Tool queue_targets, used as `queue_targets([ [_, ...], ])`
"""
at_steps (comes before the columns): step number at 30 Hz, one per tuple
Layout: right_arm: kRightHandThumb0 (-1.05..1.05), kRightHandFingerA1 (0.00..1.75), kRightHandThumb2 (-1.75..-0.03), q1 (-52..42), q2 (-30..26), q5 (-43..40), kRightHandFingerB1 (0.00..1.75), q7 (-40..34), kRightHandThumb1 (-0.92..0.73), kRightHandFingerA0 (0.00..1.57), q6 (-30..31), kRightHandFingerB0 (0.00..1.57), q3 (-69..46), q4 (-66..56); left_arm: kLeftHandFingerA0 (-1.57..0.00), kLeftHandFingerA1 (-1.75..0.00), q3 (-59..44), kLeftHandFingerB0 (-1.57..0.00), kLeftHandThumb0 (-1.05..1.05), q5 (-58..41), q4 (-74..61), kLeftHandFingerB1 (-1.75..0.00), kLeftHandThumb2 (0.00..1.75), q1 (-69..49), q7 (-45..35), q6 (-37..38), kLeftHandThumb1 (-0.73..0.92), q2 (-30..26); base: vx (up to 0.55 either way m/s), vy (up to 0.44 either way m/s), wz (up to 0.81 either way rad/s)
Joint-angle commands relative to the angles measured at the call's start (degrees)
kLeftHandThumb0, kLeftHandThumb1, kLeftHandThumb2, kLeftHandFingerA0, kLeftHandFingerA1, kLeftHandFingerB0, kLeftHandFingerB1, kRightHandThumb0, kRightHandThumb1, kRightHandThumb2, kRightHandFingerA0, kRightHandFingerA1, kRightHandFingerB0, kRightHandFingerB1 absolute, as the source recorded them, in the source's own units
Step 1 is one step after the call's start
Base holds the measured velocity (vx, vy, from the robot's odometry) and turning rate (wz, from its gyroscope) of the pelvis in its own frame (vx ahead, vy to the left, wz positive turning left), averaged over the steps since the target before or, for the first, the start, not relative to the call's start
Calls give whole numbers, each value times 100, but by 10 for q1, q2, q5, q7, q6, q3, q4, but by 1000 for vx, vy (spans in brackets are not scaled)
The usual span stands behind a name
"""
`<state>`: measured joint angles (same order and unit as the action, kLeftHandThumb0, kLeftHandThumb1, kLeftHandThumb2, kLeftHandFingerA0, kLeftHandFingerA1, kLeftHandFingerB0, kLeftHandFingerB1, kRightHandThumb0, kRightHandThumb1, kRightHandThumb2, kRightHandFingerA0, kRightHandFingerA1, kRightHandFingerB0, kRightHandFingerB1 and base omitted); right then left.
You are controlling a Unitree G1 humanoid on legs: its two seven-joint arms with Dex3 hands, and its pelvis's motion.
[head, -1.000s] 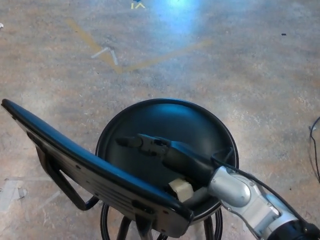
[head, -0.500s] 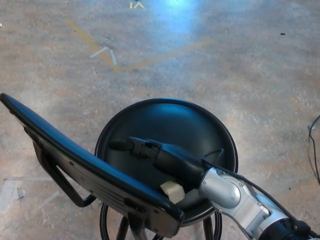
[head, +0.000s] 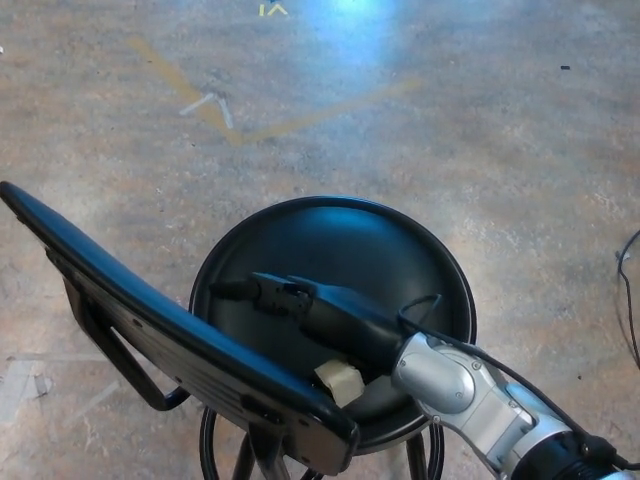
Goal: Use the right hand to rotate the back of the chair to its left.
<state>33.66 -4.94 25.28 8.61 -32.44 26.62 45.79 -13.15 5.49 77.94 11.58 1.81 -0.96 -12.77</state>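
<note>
**Robot's right hand braced behind chair back, mid-turn**

The right hand (head: 285,298) reaches in from the near right, low over the round black seat (head: 340,250), its thick fingers stretched toward the left and lying just beside the inner face of the backrest (head: 170,335). Whether the fingers are pressing flat or curled on anything cannot be told from this angle; nothing shows between them. A pale block of tape or padding (head: 338,380) sits on the hand's thumb, over the seat, close against the backrest's near-right end.

The backrest, a long dark slab on a bent black bracket (head: 120,360), runs diagonally from the far left down to the near centre, so it already stands well round on the seat's left side. The arm appears placed inside the back so that a sweep to the left pushes the slab round on the swivel, rather than gripping it.

The chair stands on a bare mottled concrete floor (head: 480,130) marked with faded tape lines (head: 215,110). A dark cable (head: 630,290) trails at the right edge. The left hand does not show.
</note>
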Motion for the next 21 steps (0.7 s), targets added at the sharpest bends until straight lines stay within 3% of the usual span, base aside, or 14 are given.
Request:
queue_targets([
  [1, -105, 16, -66, -11, -40, -12, 12, -26, -75, 0, -16, 0, -38, 0, -59, -50, 0, -53, -49, -2, 2, -43, 63, -4, -2, -5, 76, -4, 0, 0, 0],
  [6, -105, 8, -70, -30, -123, -19, 4, -108, -84, 0, -25, 0, -119, 32, -60, -50, 6, -52, -48, 3, 3, -44, 64, -7, 5, -4, 80, 1, 0, 0, 0],
  [7, -105, 3, -75, -39, -143, -14, 1, -136, -92, 0, -20, 0, -137, 37, -61, -51, 7, -53, -47, 4, 3, -44, 64, -8, 6, -3, 80, 1, 0, 0, 0],
  [8, -105, 21, -72, -44, -152, -20, 14, -148, -85, 0, -25, 0, -152, 47, -60, -50, 9, -51, -49, 5, 3, -43, 65, -7, 5, -4, 81, 1, 0, 0, 0],
  [9, -105, 21, -72, -44, -152, -20, 14, -148, -85, 0, -25, 0, -152, 47, -60, -50, 9, -51, -49, 5, 3, -43, 65, -7, 5, -4, 81, 1, 0, 0, 0],
  [10, -105, 49, -67, -57, -158, -59, 41, -149, -84, 0, -43, 0, -190, 72, -59, -48, 13, -52, -49, 8, 3, -42, 65, -8, 4, -4, 81, 1, 0, 0, 0],
  [12, -105, 59, -69, -76, -163, -98, 48, -162, -88, 0, -58, 0, -238, 103, -62, -47, 16, -55, -50, 11, 4, -42, 64, -10, 7, -1, 79, 2, 0, 0, 0],
  [14, -105, 51, -69, -86, -168, -88, 43, -201, -89, 0, -70, 0, -259, 126, -62, -48, 18, -56, -50, 11, 5, -43, 63, -12, 10, 2, 78, 6, 0, 0, 0],
  [15, -105, 36, -70, -93, -172, -83, 29, -232, -89, 0, -76, 0, -273, 148, -63, -51, 22, -56, -49, 13, 4, -44, 64, -13, 11, 4, 80, 11, 0, 0, 0],
  [17, -105, 36, -70, -92, -173, -77, 29, -243, -89, 0, -80, 0, -280, 160, -63, -51, 23, -56, -49, 13, 4, -44, 64, -13, 12, 5, 80, 14, 0, 0, 0],
  [18, -105, 26, -76, -96, -184, -57, 18, -276, -90, 0, -47, 0, -276, 181, -60, -51, 27, -53, -49, 15, 4, -44, 65, -14, 12, 7, 83, 16, 0, 0, 0],
  [20, -105, 25, -76, -98, -188, -55, 18, -287, -92, 0, -33, 0, -281, 202, -62, -52, 18, -54, -47, 4, 3, -45, 64, -14, 10, 9, 81, 18, 0, 0, 0],
  [21, -105, 31, -75, -98, -187, -65, 29, -281, -92, 0, -30, 0, -289, 213, -62, -54, 16, -55, -48, 1, 3, -45, 64, -13, 10, 8, 80, 19, 0, 0, 0],
])
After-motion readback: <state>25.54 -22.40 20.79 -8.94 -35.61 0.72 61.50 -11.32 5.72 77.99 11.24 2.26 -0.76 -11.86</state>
